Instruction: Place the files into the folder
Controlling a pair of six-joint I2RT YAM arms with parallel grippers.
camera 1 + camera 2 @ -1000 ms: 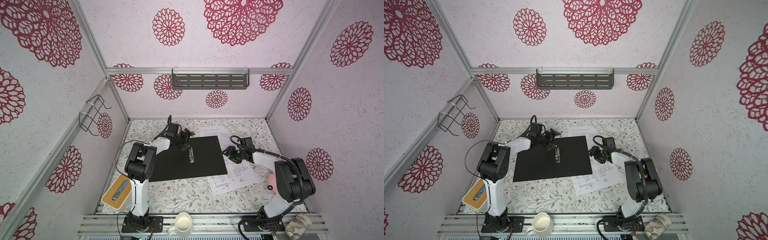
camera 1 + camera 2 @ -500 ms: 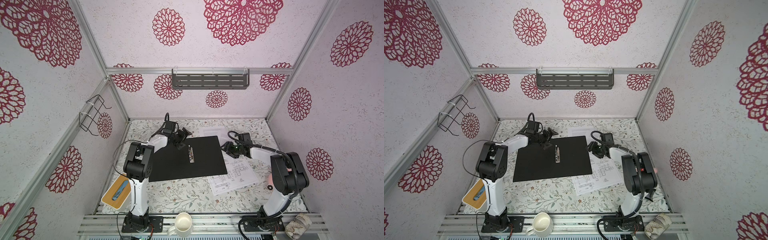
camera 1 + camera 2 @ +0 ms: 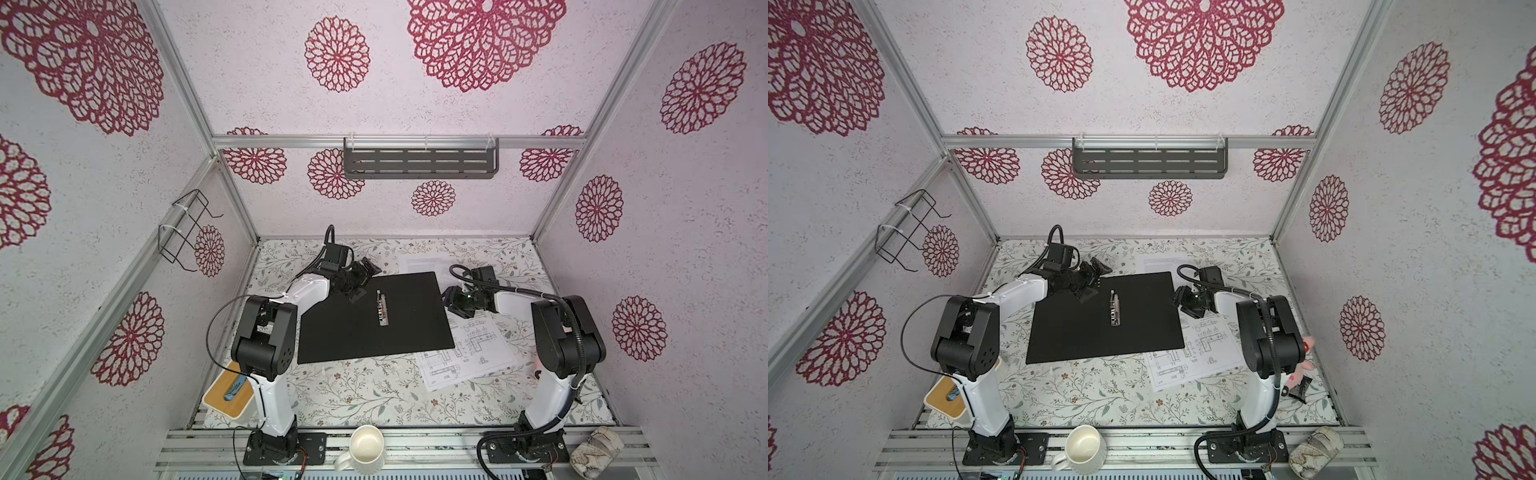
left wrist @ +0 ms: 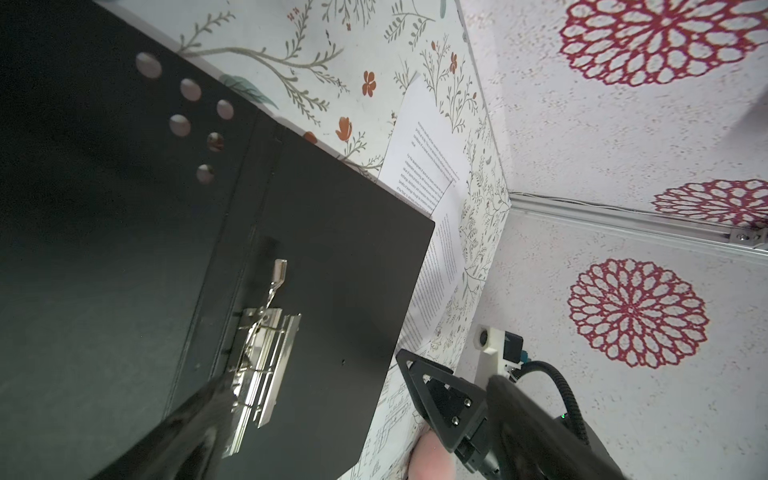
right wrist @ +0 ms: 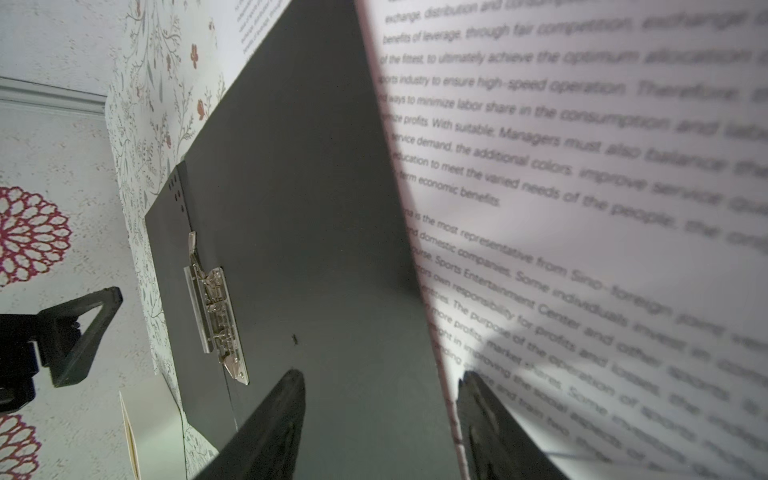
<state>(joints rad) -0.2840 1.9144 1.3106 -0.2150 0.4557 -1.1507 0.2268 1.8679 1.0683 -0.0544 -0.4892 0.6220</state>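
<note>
The left gripper (image 3: 363, 281) is hanging over the far-left part of the folder (image 3: 374, 332) with its jaws spread wide and gripping nothing. Its lower finger is clear of the black surface. The right gripper (image 3: 455, 302) is sitting at the folder's right edge with its jaws partly open. In its wrist view one finger (image 5: 270, 428) is showing over the black inside and the other over a text sheet (image 5: 582, 166), whose edge is running between them, and nothing is looking clamped. The folder is lying open and flat in the middle of the table (image 3: 374, 395), black inside facing up, with a few round holes showing by its far edge, just left of the middle fold. Its long side is running left to right, turned a little so that the right end is lying slightly farther back. A metal clip (image 3: 382, 309) is lying along the middle fold, its long axis running near to far and its thin lever pointing far. The text sheet is sticking out from under the far-right corner, and a drawing sheet (image 3: 469, 353) is sticking out from under the near-right corner.
</note>
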